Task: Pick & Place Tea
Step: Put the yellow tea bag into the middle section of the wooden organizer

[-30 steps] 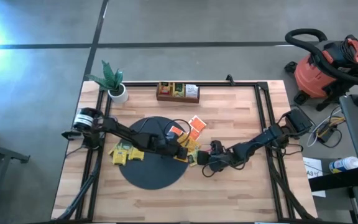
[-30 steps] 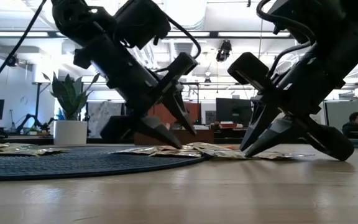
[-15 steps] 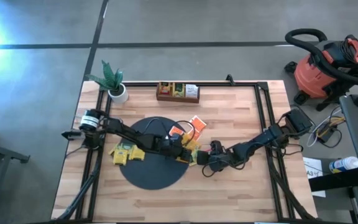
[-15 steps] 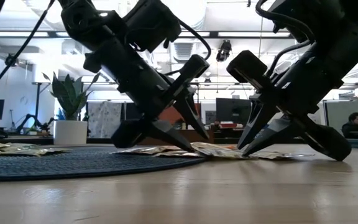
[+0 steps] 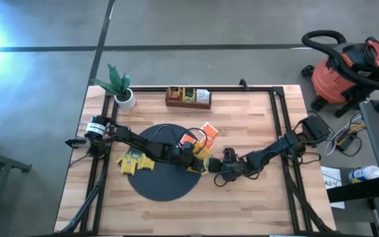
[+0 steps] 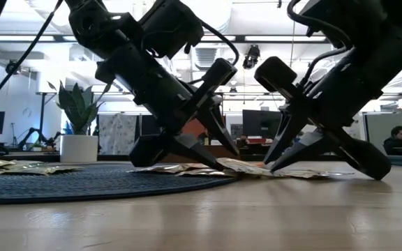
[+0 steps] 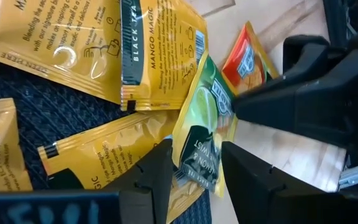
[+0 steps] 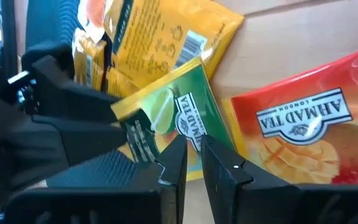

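Observation:
A green tea packet [image 7: 205, 118] lies tilted among yellow packets [image 7: 160, 50] at the right rim of the black round mat [image 5: 156, 184]. An orange-red packet [image 8: 303, 124] lies beside it on the wood. My left gripper [image 7: 197, 177] reaches in from the table's left. It is open, with one finger on each side of the green packet's dark end. My right gripper [image 8: 194, 165] comes from the table's right with its fingers almost together, at the packet's opposite edge. More yellow packets [image 5: 133, 161] lie on the mat's left side. My left gripper has its fingers [image 7: 151, 180] close on either side of the green packet's dark end [image 7: 197, 163], slanting down from the table's left. I cannot tell whether they touch it. My right gripper sets its fingertips [image 8: 174, 163] on the green packet's face near its edge [image 8: 192, 144], slanting down from the table's right. I cannot tell whether it pinches the packet. The packet's other end rests on the yellow packets.
A brown wooden compartment tray [image 5: 188, 97] stands at the far edge, and a potted plant [image 5: 120, 89] at the far left corner. Two orange-red packets [image 5: 199, 135] lie on the wood past the mat. Bare wood [image 5: 242, 204] lies near the front edge.
My left gripper has edged toward the table's right and sunk a little. Its fingertips have come up to the green packet in front of the right gripper. The right gripper has kept still.

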Controlling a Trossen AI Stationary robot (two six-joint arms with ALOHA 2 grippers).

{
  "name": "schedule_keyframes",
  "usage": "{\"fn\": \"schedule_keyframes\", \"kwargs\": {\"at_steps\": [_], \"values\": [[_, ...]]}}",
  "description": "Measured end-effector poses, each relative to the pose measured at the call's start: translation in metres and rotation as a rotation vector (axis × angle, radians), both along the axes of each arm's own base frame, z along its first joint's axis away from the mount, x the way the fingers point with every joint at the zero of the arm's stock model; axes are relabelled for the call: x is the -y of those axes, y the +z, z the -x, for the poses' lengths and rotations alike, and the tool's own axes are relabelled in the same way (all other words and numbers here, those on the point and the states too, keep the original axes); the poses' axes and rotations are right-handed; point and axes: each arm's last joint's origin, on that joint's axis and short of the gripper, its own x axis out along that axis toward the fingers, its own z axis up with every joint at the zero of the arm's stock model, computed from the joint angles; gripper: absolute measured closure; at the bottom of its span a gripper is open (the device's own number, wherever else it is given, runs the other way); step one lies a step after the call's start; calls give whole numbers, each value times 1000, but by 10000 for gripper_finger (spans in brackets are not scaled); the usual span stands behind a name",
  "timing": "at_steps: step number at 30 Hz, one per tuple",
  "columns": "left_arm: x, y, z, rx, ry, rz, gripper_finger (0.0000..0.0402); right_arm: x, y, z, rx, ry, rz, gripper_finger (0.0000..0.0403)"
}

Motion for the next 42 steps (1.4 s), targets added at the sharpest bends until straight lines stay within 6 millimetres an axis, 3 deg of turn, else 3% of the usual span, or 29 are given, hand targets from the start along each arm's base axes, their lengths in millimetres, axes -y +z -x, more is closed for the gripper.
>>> {"fn": "schedule_keyframes", "kwargs": {"at_steps": [13,18,22,31,36,42], "values": [[1,2,-2,32,-63,-61,394,0,0,0,4,-4,-2,355],[1,13,-9,74,-113,-124,400,0,1,-1,15,3,2,355],[-1,28,-13,-4,-200,-238,401,0,6,-2,16,58,49,355],[-3,77,-7,-248,-432,-537,401,1,46,-1,61,356,337,354],[-2,103,-3,-214,-608,-689,401,0,85,-2,166,640,618,344],[0,135,5,-142,-690,-768,401,18,113,-4,119,656,697,306]]}}
